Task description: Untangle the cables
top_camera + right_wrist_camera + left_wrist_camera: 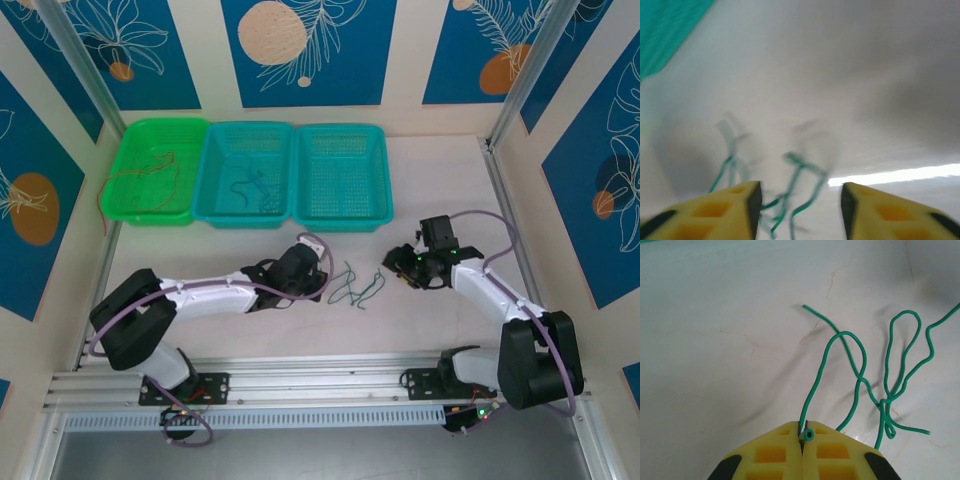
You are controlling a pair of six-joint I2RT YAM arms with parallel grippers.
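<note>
A: Edges and room?

B: The white table (430, 190) was walled on the left, right and far sides, with slanted metal posts (85, 65) in the far corners. A metal rail (320, 385) ran along the near edge. There was open tabletop between the arms and to the right of the baskets.

A: Cables?

B: Green cables (350, 290) lay mid-table between the two grippers. In the left wrist view they (885, 407) were thin green loops crossing at one small knot, and some strands arched up off the table. They were blurred in the right wrist view (799, 170).

A: Left gripper?

B: The left gripper (802, 432) was closed, its yellow fingers (770, 455) pressed together and pinching one cut end of a green cable. In the top view it (318, 283) sat at the left edge of the tangle.

A: Right?

B: The right gripper (801, 192) was about half open with nothing held, and the green strands were showing in the gap. It (392, 275) sat just right of the tangle.

A: Other things?

B: Three baskets stood in a row at the far side. The green basket (160, 125) held a red cable (150, 170), one end hanging over the left rim. The middle teal basket (245, 130) held a dark bluish cable (250, 188). The right teal basket (340, 130) stood beside it. All were well away from the tangle, with nothing between.
</note>
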